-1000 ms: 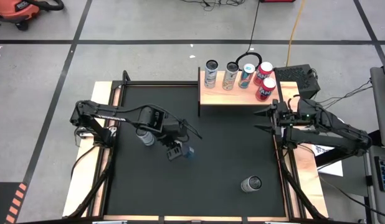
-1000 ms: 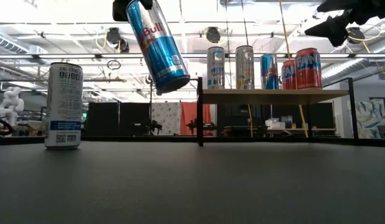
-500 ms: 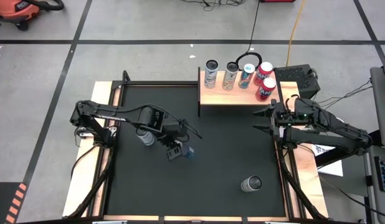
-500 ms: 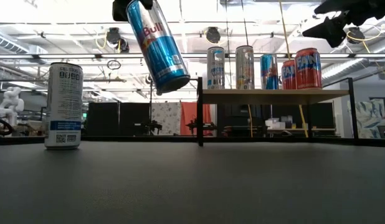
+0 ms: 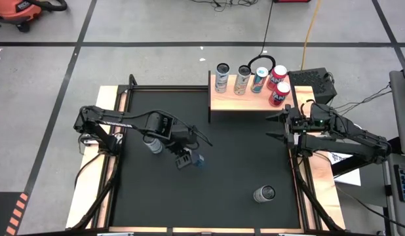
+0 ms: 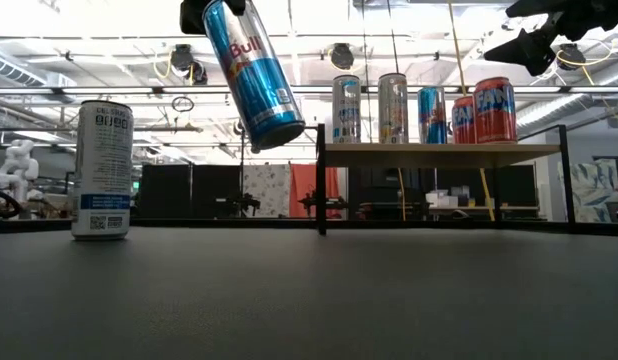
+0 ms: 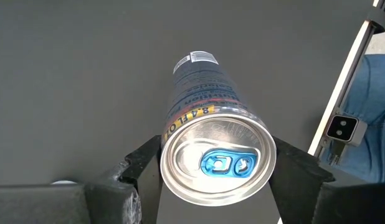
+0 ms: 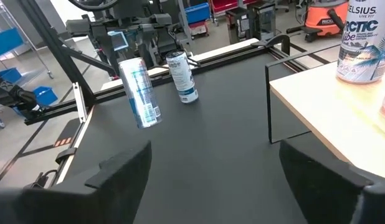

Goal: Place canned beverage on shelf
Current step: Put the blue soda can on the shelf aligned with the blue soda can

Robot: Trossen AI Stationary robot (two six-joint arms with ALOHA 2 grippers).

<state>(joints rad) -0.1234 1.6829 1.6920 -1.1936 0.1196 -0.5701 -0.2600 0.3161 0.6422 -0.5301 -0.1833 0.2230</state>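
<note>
My left gripper (image 5: 184,157) is shut on a blue and silver canned beverage (image 6: 254,70) and holds it high over the middle of the black mat. The light wooden shelf (image 5: 248,99) stands at the mat's far edge and bears several upright cans (image 6: 394,107). My right gripper (image 5: 271,127) hangs open with nothing between its fingers, at the mat's right edge just near of the shelf's right end. In the right wrist view the held can (image 8: 139,92) shows far off and the shelf's top (image 8: 329,118) close by. My left gripper pinches the can's top end (image 7: 180,134) between its two fingers (image 7: 142,168), one on each side of the wall just below the rim. The fingers slant steeply down, from the table's left. The can hangs tilted, its bottom (image 6: 279,132) lowest, clear of the mat.
A white can (image 5: 152,142) stands on the mat under my left arm, at the left in the low view (image 6: 101,168). A grey can (image 5: 264,193) stands near the mat's right front corner. Black rails (image 5: 130,85) edge the mat. The shelf's near strip (image 5: 242,108) is bare but for a red can at its right end.
</note>
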